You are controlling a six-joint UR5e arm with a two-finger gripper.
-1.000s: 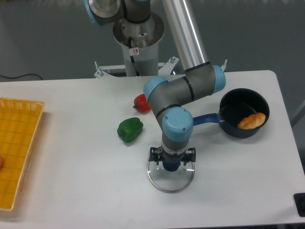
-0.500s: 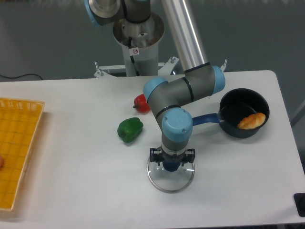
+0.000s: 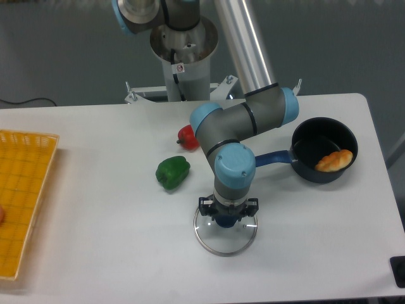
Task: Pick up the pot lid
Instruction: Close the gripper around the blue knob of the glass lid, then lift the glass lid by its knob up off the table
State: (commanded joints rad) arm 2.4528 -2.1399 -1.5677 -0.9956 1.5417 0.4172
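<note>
Gripper positioned directly above the knob of the lid, pointing down at it. Grip state: cannot be determined; the gripper's own body hides where the fingers meet the knob (contact, if any, is out of view). Lid: clear, with a thin metallic rim, partly beneath the gripper and extending toward the near side of it. Up and left of the gripper in view: green pepper; farther beyond, near the arm, a red item. Up and right: black pan, a bread roll inside, blue handle reaching back toward the arm. Well apart, left of the gripper: yellow crate.
</note>
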